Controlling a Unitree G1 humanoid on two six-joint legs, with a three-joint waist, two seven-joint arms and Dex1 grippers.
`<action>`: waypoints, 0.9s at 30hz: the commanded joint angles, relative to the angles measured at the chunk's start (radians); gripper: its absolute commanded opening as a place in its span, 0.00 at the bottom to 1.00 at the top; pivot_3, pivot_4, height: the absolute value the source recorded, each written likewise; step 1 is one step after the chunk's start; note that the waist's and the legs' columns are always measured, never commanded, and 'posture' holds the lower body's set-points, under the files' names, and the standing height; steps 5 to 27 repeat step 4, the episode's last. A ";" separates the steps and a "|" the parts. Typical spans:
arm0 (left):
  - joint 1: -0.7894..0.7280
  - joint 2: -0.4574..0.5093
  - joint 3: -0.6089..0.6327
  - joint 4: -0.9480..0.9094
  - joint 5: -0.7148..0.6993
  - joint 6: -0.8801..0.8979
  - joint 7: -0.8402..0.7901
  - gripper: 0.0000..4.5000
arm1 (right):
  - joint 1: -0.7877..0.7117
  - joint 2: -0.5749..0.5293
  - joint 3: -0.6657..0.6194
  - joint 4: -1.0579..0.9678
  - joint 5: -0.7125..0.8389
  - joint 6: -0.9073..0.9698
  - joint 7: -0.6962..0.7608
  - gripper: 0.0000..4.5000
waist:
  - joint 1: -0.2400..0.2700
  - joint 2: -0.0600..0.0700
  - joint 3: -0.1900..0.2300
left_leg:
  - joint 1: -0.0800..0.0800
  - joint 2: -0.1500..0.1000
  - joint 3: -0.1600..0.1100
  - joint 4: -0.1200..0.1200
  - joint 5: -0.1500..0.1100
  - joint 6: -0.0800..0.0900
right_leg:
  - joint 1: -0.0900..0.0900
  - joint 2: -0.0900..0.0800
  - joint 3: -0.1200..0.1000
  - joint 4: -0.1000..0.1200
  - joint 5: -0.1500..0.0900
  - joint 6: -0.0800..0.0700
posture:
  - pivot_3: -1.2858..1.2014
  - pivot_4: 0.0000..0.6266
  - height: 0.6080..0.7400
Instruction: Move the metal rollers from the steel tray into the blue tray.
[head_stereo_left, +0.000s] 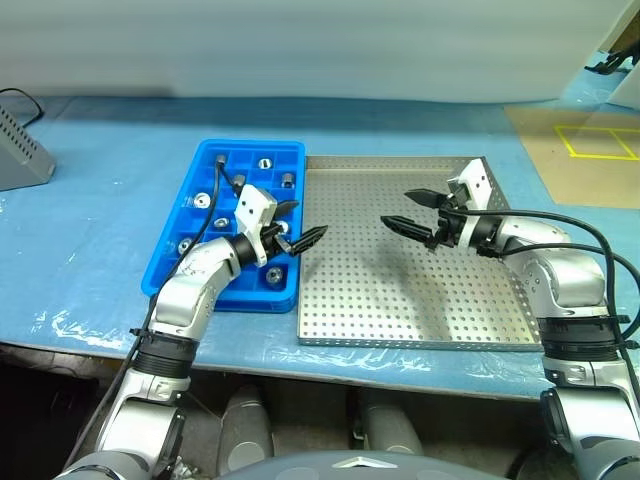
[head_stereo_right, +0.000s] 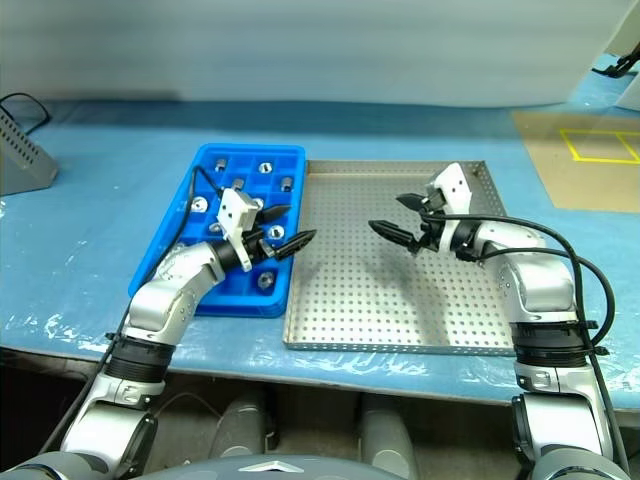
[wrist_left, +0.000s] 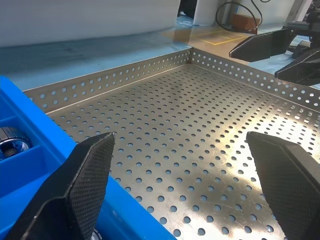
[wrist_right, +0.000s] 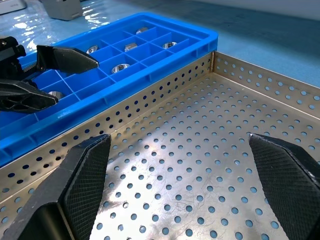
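Both my claws hang wide with nothing between their ribbed black fingers: my left claw (head_stereo_left: 296, 226) over the right edge of the blue tray (head_stereo_left: 203, 165), my right claw (head_stereo_left: 412, 212) above the steel tray (head_stereo_left: 400, 310). That steel tray is square, shallow and dull silver, its floor and low rims dotted with holes. Short shiny metal rollers (head_stereo_left: 265, 163) sit in the glossy plastic tray's square pockets.

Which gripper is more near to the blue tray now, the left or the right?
Left. The left gripper hangs open over the blue tray's edge beside the steel tray. The right gripper, also open, hovers above the middle of the steel tray, well apart from the blue one.
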 joint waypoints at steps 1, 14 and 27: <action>-0.001 0.004 0.009 -0.043 0.000 -0.009 0.005 0.99 | -0.018 -0.011 -0.005 -0.023 0.014 -0.021 0.006 1.00 | 0.000 0.000 0.000 | 0.000 0.000 0.000 0.000 0.000 0.000 | 0.000 0.000 0.000 0.000 0.000 0.000 | 0.41 0.24 1.00; 0.001 0.000 0.006 -0.034 0.005 -0.020 0.007 0.99 | -0.020 -0.013 -0.002 -0.021 0.012 -0.022 0.009 1.00 | 0.000 0.000 0.000 | 0.000 0.000 0.000 0.000 0.000 0.000 | 0.000 0.000 0.000 0.000 0.000 0.000 | 0.41 0.24 1.00; 0.001 0.000 0.006 -0.034 0.005 -0.020 0.007 0.99 | -0.020 -0.013 -0.002 -0.021 0.012 -0.022 0.009 1.00 | 0.000 0.000 0.000 | 0.000 0.000 0.000 0.000 0.000 0.000 | 0.000 0.000 0.000 0.000 0.000 0.000 | 0.41 0.24 1.00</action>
